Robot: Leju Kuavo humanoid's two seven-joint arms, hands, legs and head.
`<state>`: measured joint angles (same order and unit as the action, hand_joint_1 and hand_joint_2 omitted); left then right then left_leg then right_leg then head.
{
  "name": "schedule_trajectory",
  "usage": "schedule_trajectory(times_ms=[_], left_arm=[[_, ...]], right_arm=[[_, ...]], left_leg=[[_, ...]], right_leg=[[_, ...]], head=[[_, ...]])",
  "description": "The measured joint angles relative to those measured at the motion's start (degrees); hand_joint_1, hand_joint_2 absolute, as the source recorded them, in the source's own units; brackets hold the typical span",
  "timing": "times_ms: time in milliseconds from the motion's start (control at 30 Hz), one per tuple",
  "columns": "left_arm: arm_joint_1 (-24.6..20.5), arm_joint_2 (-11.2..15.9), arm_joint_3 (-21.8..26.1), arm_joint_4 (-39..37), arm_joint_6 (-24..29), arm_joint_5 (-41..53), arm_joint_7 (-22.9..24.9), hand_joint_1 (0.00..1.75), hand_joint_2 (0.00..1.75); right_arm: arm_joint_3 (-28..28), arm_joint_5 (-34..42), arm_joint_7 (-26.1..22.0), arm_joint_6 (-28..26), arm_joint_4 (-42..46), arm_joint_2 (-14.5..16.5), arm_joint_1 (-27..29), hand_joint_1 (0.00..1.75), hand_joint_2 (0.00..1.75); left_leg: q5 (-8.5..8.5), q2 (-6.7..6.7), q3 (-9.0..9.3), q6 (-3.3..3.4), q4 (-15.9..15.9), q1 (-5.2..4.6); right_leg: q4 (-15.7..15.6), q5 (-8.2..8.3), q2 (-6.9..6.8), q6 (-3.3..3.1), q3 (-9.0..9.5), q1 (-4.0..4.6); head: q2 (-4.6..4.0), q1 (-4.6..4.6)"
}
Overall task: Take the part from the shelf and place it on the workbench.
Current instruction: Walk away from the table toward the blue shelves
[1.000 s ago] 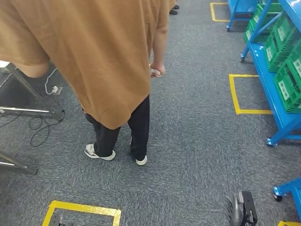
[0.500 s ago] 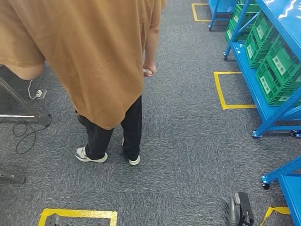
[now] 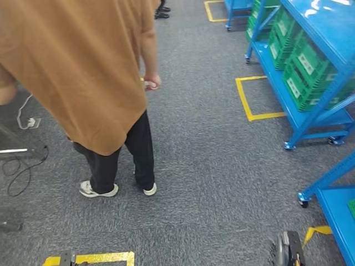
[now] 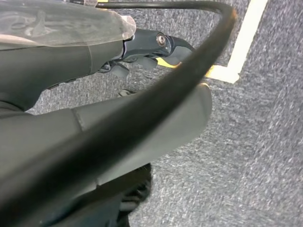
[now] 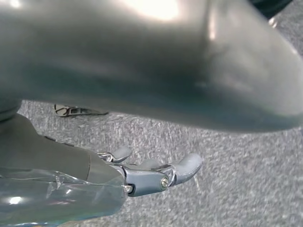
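Both hands hang apparently empty; head view adds the shelf (image 3: 312,61)

- My left hand (image 4: 157,45) hangs over grey carpet (image 4: 250,156), dark fingers (image 4: 171,47) stretched out and holding nothing.
- Its thick grey thumb (image 4: 168,123) lies alongside.
- A black cable (image 4: 200,56) arcs across.
- Yellow tape (image 4: 243,42) turns a corner beyond the fingers.
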<state>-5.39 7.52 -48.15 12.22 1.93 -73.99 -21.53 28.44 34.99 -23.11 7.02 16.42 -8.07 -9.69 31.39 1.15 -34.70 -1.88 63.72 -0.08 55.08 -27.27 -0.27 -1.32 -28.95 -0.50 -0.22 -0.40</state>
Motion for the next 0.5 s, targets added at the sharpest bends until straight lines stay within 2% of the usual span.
schedule_trajectory(times_ms=[33,67,100,133,200,233,267,300,367,400,433,500], left_arm=[[0.0,0.0,0.0,0.0,0.0,0.0,0.0,0.00,0.00],[0.1,-0.1,0.0,0.0,0.0,0.0,0.0,0.00,0.00],[0.1,-0.1,0.0,0.0,0.0,0.0,0.1,0.00,0.00],[0.2,-0.1,0.0,0.0,0.0,0.0,0.1,0.00,0.00],[0.2,0.0,0.0,0.0,0.0,0.0,0.2,0.00,0.00],[0.1,0.0,0.0,0.0,0.0,0.0,0.2,0.00,0.00],[0.1,0.1,0.0,0.0,0.0,0.0,0.2,0.00,0.00],[0.1,0.1,0.0,0.0,0.0,0.0,0.2,0.00,0.00],[0.0,0.1,0.0,0.0,0.0,0.0,0.3,0.00,0.00],[0.0,0.1,0.0,0.0,0.0,0.0,0.3,0.00,0.00],[0.0,0.0,0.0,0.0,0.0,0.0,0.3,0.00,0.00],[0.0,0.0,0.0,0.0,0.0,0.0,0.3,0.00,0.00]], right_arm=[[0.0,0.1,0.1,-0.1,0.0,0.0,0.0,0.00,0.00],[0.0,0.2,0.2,-0.3,-0.1,0.0,0.1,0.00,0.00],[0.0,0.3,0.3,-0.4,-0.2,0.0,0.2,0.00,0.00],[0.0,0.4,0.4,-0.5,-0.3,0.0,0.2,0.00,0.00],[0.0,0.6,0.6,-0.6,-0.4,0.0,0.3,0.00,0.00],[0.0,0.8,0.7,-0.6,-0.4,0.0,0.3,0.00,0.00],[0.0,0.9,0.7,-0.6,-0.4,0.0,0.3,0.00,0.00],[0.0,1.0,0.8,-0.7,-0.4,0.0,0.4,0.00,0.00],[0.0,1.1,0.9,-0.7,-0.5,0.0,0.6,0.00,0.00],[0.0,1.2,1.0,-0.7,-0.6,0.0,0.8,0.00,0.00],[0.0,1.4,1.0,-0.8,-0.6,0.0,0.9,0.00,0.00],[0.0,1.5,1.2,-0.8,-0.7,0.0,0.9,0.00,0.00]], left_leg=[[1.84,-0.36,-1.92,-0.10,4.2,0.07],[2.78,-0.50,-3.34,-0.10,7.3,0.10],[2.53,-0.58,-3.81,0.00,8.3,0.09],[1.14,-0.71,-3.14,0.21,6.9,0.06],[-3.29,-2.02,0.73,0.93,-1.3,-0.04],[-4.89,-2.97,2.62,1.28,-5.5,-0.06],[-5.76,-3.77,3.85,1.52,-8.3,-0.12],[-5.90,-4.23,4.34,1.65,-9.7,-0.18],[-6.00,-3.66,4.52,1.82,-10.4,-0.17],[-6.19,-3.16,4.69,1.99,-10.8,-0.07],[-6.38,-2.63,4.86,2.19,-11.3,0.06],[-6.58,-1.50,5.05,2.47,-11.7,0.13]], right_leg=[[0.0,0.15,0.37,-0.16,-0.23,0.04],[0.0,0.26,0.80,-0.22,-0.39,0.08],[0.0,0.34,1.26,-0.23,-0.45,0.12],[0.0,0.39,1.76,-0.22,-0.45,0.13],[0.0,0.48,2.75,-0.10,-0.39,0.10],[0.1,0.50,3.20,0.03,-0.48,0.14],[0.1,0.56,3.59,0.25,-0.66,0.12],[0.1,0.65,3.96,0.54,-0.88,0.05],[0.0,0.83,4.66,1.26,-1.30,-0.06],[0.4,0.46,4.40,1.55,-1.60,-0.04],[1.7,-0.52,3.76,1.79,-2.24,0.03],[7.9,-4.24,1.92,2.14,-4.83,0.04]], head=[[0.00,-0.31],[0.00,-0.55],[0.00,-0.75],[0.00,-0.93],[0.00,-1.31],[0.00,-1.45],[0.00,-1.53],[0.00,-1.54],[0.00,-1.45],[0.00,-1.37],[0.00,-1.16],[0.00,-0.47]])
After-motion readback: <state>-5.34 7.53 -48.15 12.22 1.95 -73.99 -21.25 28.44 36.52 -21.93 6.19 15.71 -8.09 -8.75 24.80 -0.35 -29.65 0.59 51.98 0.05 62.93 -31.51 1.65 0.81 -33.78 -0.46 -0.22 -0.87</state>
